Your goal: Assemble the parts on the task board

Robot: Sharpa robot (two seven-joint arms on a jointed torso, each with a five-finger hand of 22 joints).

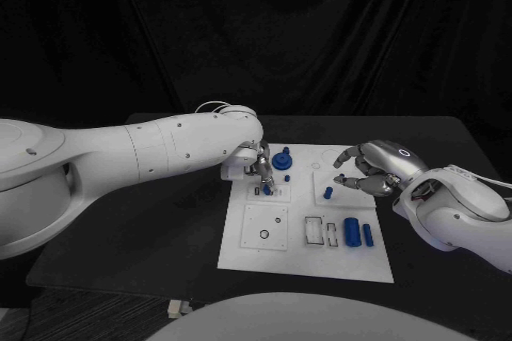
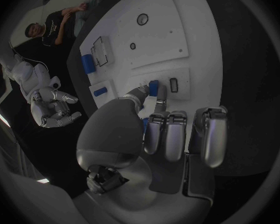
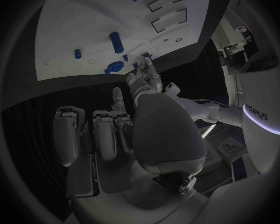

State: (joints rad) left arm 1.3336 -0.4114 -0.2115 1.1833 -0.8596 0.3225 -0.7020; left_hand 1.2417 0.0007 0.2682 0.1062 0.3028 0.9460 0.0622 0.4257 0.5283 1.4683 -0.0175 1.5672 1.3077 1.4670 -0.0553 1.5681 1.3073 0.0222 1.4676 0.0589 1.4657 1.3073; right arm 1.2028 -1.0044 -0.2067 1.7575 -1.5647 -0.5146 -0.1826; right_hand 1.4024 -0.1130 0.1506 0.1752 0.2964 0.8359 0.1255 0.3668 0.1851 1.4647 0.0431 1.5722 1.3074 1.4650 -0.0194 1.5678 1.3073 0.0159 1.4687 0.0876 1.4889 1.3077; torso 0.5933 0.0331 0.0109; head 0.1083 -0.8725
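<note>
Task board (image 1: 309,256) lies white in the middle of the black desk (image 1: 160,223), with blue parts on its far half and near right corner. My left hand (image 1: 256,167) reaches down at its far left area, fingertips on a small blue peg (image 1: 265,188); my left wrist view shows thumb and a finger pinching that peg (image 2: 153,88), which the head view leaves unclear. My right hand (image 1: 374,167) hovers over the far right edge, fingers curled, holding nothing. My right wrist view shows upside-down lettering (image 3: 259,115), "sharpa", on a white body.
</note>
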